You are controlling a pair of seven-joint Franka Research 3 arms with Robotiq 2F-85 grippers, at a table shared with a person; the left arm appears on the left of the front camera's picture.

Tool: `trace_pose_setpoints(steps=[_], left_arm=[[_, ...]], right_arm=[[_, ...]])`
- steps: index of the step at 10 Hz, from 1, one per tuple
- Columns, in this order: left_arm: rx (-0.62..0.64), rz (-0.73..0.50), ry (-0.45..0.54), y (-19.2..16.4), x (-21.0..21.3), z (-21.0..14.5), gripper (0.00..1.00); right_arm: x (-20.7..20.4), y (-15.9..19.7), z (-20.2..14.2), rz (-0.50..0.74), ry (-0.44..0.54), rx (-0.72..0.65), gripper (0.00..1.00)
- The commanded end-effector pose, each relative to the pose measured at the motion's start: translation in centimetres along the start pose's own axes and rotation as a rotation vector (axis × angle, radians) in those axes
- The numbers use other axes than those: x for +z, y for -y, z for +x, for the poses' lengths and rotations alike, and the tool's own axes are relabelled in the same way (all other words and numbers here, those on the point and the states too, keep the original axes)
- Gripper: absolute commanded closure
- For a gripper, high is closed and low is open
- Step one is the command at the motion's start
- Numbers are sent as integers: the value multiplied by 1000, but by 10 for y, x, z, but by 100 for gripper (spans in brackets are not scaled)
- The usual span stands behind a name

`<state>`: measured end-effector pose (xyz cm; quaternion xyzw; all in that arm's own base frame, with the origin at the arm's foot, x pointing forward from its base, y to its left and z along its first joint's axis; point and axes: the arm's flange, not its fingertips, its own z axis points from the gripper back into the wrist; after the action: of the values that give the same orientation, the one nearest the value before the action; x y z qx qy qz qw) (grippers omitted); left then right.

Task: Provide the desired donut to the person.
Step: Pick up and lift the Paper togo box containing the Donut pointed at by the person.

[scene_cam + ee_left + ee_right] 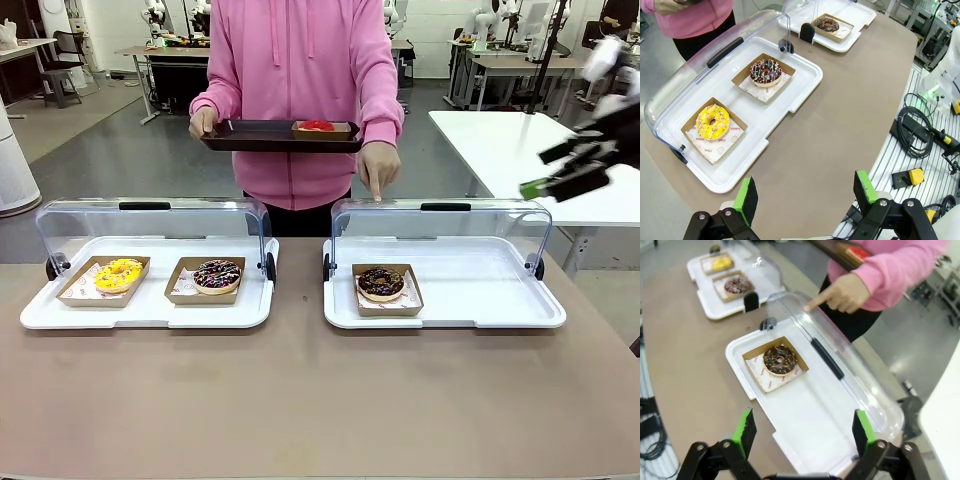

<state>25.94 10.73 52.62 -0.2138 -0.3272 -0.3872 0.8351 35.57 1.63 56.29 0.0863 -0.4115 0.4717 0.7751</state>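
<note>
You see the round chocolate-glazed donut (pixel 381 283), bumpy with pale crumbs, lying in a shallow brown cardboard box (pixel 410 300) on the left part of the smooth white plastic tray (pixel 470 305). The tray's clear curved lid (pixel 440 228) stands raised at its far edge. Just behind this tray the person (pixel 295 90) in a soft pink hoodie points one hand (pixel 378 165), index finger down, over the lid, and holds a dark rectangular tray (pixel 250 135). Your right gripper (pixel 548 168) hangs high over the white tray's right end, jaws spread wide, empty. Your left gripper (pixel 805 182), well apart from that tray over the matte brown tabletop (pixel 840 125), is also spread and holds nothing.
</note>
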Motion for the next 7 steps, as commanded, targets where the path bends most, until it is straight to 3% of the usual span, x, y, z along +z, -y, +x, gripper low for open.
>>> trace_pose_setpoints(steps=[1,3,4,7], left_arm=[[-17,-13,13,-2,1,-2,0],[-17,-13,13,-2,1,-2,0],[-17,-13,13,-2,1,-2,0],[-17,-13,13,-2,1,-2,0]], right_arm=[[-49,-24,77,-28,-163,147,0],[-110,-48,120,-11,-306,249,0],[-145,-61,125,19,-378,319,0],[-189,-97,96,155,-484,464,0]])
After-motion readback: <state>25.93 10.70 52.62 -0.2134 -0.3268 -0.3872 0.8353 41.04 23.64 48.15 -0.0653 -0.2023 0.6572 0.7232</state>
